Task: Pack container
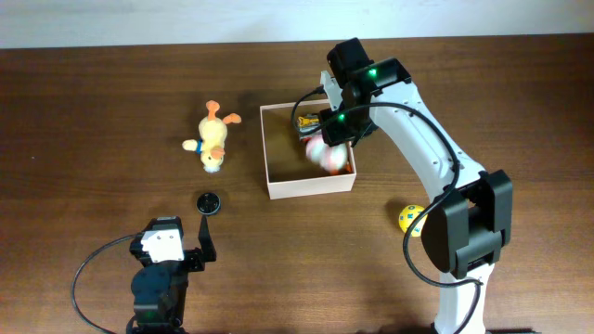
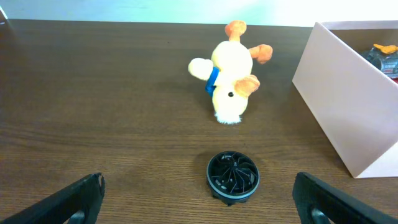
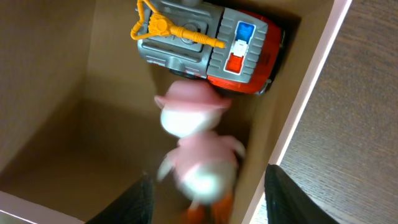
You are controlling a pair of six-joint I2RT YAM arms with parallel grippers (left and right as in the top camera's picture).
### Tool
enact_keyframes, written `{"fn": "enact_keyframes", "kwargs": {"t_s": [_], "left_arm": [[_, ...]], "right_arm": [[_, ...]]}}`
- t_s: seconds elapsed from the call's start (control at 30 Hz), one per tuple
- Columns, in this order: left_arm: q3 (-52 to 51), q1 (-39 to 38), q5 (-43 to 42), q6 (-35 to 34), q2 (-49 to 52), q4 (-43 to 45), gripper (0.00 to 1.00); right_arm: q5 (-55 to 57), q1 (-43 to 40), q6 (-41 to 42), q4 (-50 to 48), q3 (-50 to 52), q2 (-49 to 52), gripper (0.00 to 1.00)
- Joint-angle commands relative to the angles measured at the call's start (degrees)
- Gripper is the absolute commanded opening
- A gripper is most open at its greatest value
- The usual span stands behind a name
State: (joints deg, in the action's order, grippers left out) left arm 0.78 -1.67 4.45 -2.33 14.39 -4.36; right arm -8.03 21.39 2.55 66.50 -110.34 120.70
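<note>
So here's where we're at: the right gripper (image 3: pixel 210 182) hangs over the container (image 3: pixel 309 93), the white-walled cardboard box with the brown inside, which sits directly under it. We see its fingers (image 3: pixel 142 200) spread apart, and a pink-and-white plush (image 3: pixel 199 149) sits blurry in the gap between them, touching neither as far as we can tell, so we'd call that released. Just beyond the plush, in the box corner, lies a grey-and-red toy truck (image 3: pixel 208 50) with a yellow hook on top.

The left gripper (image 2: pixel 198 186) is spread wide and holds nothing. Right in front of it, we've got a small black round disc (image 2: pixel 232 177) on the wooden table (image 2: pixel 93 106). Further ahead lies a yellow plush duck (image 2: pixel 230 74), and the box wall is off to the gripper's right.
</note>
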Motion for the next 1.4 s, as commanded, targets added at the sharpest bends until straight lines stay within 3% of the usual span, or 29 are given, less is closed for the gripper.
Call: {"fn": "enact_keyframes", "kwargs": {"t_s": [0.0, 0.23, 0.33, 0.83, 1.37], "left_arm": [[-0.26, 0.35, -0.61, 1.11, -0.26, -0.02, 0.99], [-0.26, 0.35, -0.61, 1.11, -0.26, -0.02, 0.99], [-0.26, 0.35, -0.61, 1.11, -0.26, -0.02, 0.99], [-0.26, 0.35, -0.61, 1.09, -0.26, -0.02, 0.99], [-0.26, 0.35, -0.61, 1.11, -0.26, -0.02, 0.99]], "right_arm": [[-0.52, 0.52, -0.11, 0.15, 0.31, 0.02, 0.47], [-2.95, 0.52, -0.15, -0.74, 0.31, 0.02, 0.23], [-7.52, 0.74, -1.18, -1.31, 0.31, 0.02, 0.04], [-9.49, 10.12, -12.22, -3.87, 0.31, 5.44, 0.04], [-9.31, 10.08, -15.82, -4.46, 0.33, 7.82, 0.04]]}}
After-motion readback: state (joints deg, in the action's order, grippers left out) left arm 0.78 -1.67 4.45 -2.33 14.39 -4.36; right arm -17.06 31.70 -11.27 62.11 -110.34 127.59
